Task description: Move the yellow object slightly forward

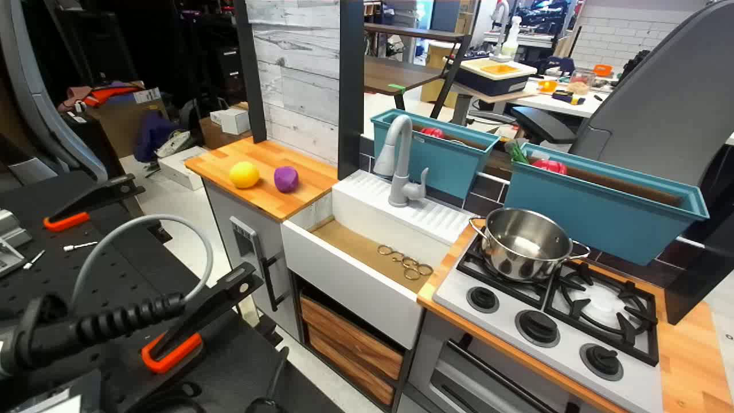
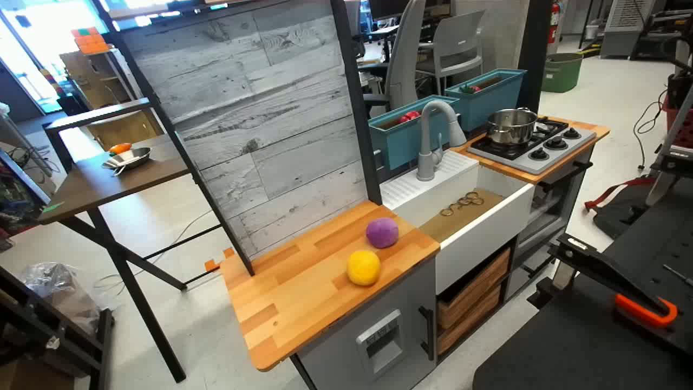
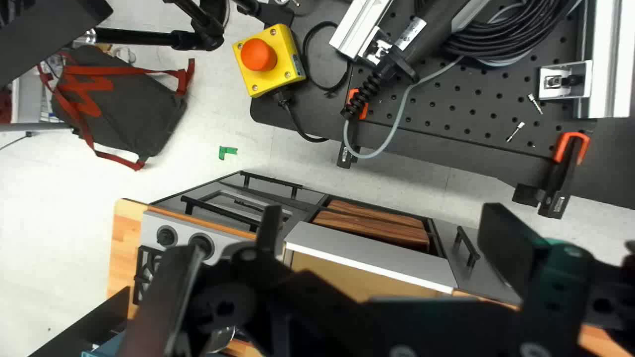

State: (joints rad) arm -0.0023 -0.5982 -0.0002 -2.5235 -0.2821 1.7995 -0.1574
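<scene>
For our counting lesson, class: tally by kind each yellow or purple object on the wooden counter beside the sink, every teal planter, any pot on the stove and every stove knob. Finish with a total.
Yellow object: 1
Purple object: 1
Teal planters: 2
Pot: 1
Stove knobs: 3
Total: 8

Lab — play kitchen [image 1: 350,289], perforated black bench [image 3: 476,114], emergency-stop button [image 3: 258,54]

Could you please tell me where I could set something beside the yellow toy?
The widest bare patch of wooden counter stretches from the rounded yellow toy to the end away from the sink, bordered by the wood-look panel. It is crowded sink-side, where the purple toy sits close.
</scene>
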